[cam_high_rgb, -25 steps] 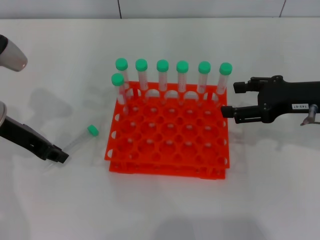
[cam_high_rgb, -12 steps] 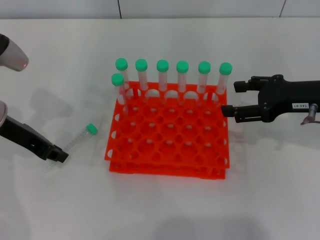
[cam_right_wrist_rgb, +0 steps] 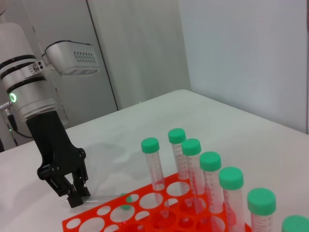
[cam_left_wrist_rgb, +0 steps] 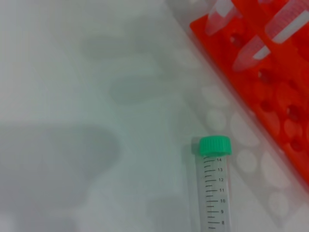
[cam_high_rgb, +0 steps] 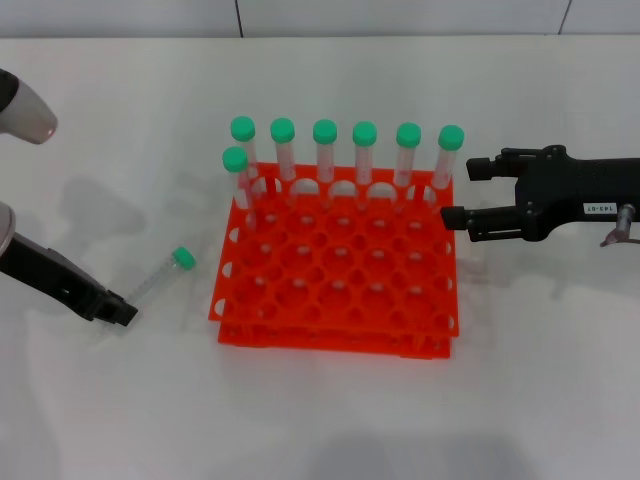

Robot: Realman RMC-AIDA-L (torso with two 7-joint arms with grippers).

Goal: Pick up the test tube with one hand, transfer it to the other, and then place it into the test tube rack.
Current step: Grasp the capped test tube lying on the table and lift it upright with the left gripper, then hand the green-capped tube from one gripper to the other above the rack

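Head view: from above, facing forward and down on the white bench (cam_high_rgb: 320, 420), test tube rack (cam_high_rgb: 335, 290) mid-frame, left gripper (cam_high_rgb: 110, 308) at left edge, right gripper (cam_high_rgb: 462, 198) at right.

Left wrist view: very close over the bench, test tube (cam_left_wrist_rgb: 214, 186) at lower centre, rack corner at upper right.

Right wrist view: low and level across the rack toward the left gripper at lower left of frame.

Rack shared by all three.
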